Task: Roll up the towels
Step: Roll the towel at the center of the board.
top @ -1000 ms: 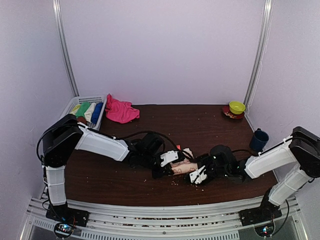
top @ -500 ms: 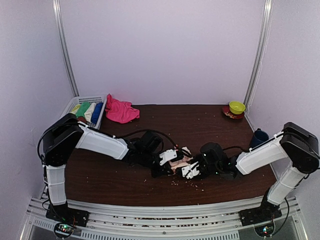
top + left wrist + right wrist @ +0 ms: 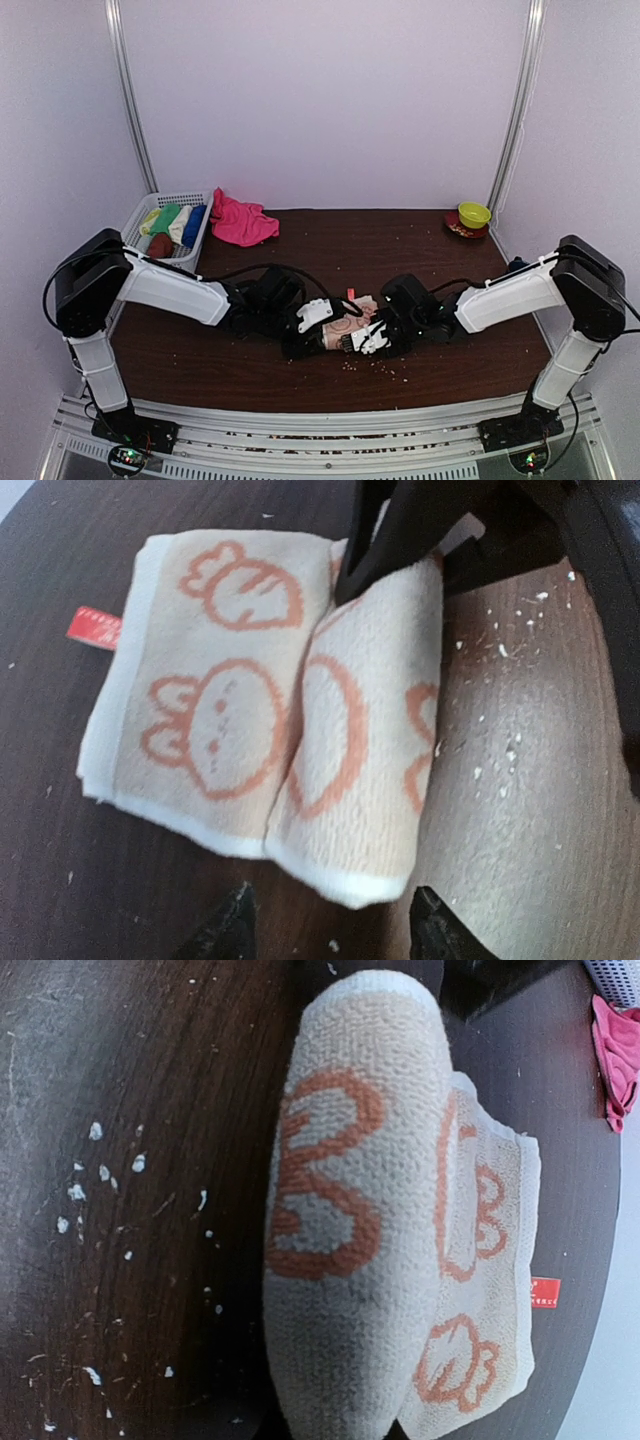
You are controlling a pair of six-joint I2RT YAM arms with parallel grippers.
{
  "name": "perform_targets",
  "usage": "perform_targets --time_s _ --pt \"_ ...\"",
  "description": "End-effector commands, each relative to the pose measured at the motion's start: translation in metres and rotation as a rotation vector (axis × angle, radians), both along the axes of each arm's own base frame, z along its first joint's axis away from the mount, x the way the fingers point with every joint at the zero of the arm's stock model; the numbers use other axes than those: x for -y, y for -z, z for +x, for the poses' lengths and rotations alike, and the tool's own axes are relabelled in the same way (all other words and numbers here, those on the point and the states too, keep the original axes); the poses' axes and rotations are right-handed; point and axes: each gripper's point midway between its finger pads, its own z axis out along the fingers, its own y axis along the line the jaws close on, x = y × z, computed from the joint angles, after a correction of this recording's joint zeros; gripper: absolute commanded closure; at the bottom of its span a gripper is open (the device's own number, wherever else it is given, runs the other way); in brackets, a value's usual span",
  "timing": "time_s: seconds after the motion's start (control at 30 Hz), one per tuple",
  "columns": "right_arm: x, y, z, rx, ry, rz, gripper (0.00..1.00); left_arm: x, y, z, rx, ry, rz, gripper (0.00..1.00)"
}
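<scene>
A peach-orange towel [image 3: 345, 326] with rabbit and carrot prints lies at the table's middle front. Half of it is rolled [image 3: 365, 750] and the other half lies flat [image 3: 200, 710]. My left gripper [image 3: 335, 935] stands open just short of the roll's near end, with nothing between its fingertips. My right gripper [image 3: 370, 338] comes in from the other side and is shut on the roll's far end, where its black fingers [image 3: 395, 535] press on the cloth. The roll [image 3: 350, 1210] fills the right wrist view. A hot pink towel [image 3: 241, 222] lies crumpled at the back left.
A white mesh basket [image 3: 142, 208] at the back left holds several rolled towels in green, blue and cream. A yellow bowl [image 3: 474, 214] on a red saucer sits at the back right. White crumbs [image 3: 100, 1170] are scattered on the dark wood table [image 3: 400, 250].
My right gripper has slid left onto the towel roll and closed on its end. My left gripper has let go of the towel, opened and drawn back to the left.
</scene>
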Motion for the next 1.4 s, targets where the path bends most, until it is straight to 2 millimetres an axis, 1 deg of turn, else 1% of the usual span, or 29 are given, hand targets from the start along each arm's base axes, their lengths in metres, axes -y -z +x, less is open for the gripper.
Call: perform_targets --time_s 0.0,0.07,0.2,0.27,0.4,0.57,0.67,0.77,0.9,1.07,1.2,1.37 --pt "0.007 0.023 -0.018 -0.163 0.014 -0.07 0.98 -0.019 -0.032 0.018 0.14 -0.115 -0.065 0.45" --pt "0.004 0.025 -0.018 -0.211 0.029 -0.079 0.99 -0.025 -0.042 0.018 0.195 -0.129 -0.103 0.43" --pt "0.002 0.03 -0.018 -0.337 0.076 -0.093 0.99 -0.039 -0.053 0.015 0.313 -0.134 -0.142 0.41" --pt "0.002 0.03 -0.016 -0.408 0.112 -0.091 0.99 -0.045 -0.053 0.016 0.38 -0.144 -0.124 0.43" --pt "0.005 0.028 -0.012 -0.541 0.165 -0.074 0.98 -0.044 -0.049 0.008 0.513 -0.111 -0.077 0.44" --pt "0.009 0.031 -0.017 -0.73 0.185 -0.084 0.98 -0.037 -0.042 -0.001 0.645 -0.07 -0.04 0.45" --pt "0.013 0.037 -0.02 -0.826 0.203 -0.118 0.98 -0.03 -0.047 -0.007 0.716 -0.04 -0.063 0.45" --pt "0.017 0.042 -0.024 -0.903 0.206 -0.15 0.98 -0.022 -0.048 -0.007 0.778 -0.027 -0.053 0.45" --pt "0.022 0.044 -0.026 -0.987 0.219 -0.17 0.98 -0.011 -0.042 -0.004 0.854 -0.001 0.004 0.44" --pt "0.026 0.042 -0.02 -1.065 0.252 -0.172 0.97 0.001 -0.041 -0.002 0.915 0.029 0.011 0.41" --pt "0.029 0.045 -0.017 -1.083 0.27 -0.188 0.97 0.01 -0.04 -0.002 0.939 0.058 -0.002 0.4" --pt "0.033 0.05 -0.019 -1.094 0.277 -0.214 0.97 0.018 -0.025 0.003 0.958 0.089 0.065 0.4"
